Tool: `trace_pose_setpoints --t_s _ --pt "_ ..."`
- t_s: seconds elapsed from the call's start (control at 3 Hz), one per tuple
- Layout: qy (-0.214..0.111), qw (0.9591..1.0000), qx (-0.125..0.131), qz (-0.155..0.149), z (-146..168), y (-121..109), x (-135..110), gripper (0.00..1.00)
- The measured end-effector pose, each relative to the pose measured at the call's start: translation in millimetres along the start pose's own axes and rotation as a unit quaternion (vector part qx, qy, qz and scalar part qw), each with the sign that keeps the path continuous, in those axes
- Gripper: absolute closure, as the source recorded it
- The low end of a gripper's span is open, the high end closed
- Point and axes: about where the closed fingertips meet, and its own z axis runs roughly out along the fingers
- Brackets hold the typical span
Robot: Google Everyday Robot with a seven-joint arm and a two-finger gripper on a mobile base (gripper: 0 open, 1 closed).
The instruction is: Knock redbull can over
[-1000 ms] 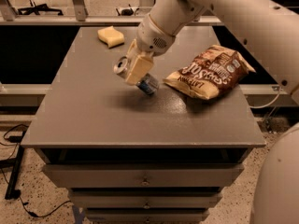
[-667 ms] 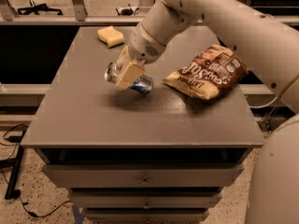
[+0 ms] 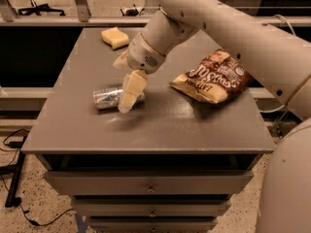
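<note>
Lying on its side on the grey worktop [image 3: 160, 130], the slim silver metal redbull can [image 3: 108, 97] sits just behind the released pincer [image 3: 121, 87].

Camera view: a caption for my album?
The redbull can lies on its side on the table, the hand just in front.

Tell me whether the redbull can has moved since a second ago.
Yes. The redbull can has moved left in the view, away from the chip bag, and now lies on its side on the table, with the gripper at its right end.
</note>
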Motion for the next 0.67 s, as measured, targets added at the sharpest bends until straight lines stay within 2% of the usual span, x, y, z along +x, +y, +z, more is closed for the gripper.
trace_pose_setpoints --t_s 0.33,0.67 --pt "-0.003 1.0 -0.004 0.003 4.7 4.7 -0.2 0.0" --pt "-0.041 0.999 0.016 -0.002 -10.8 8.6 -4.1 0.0"
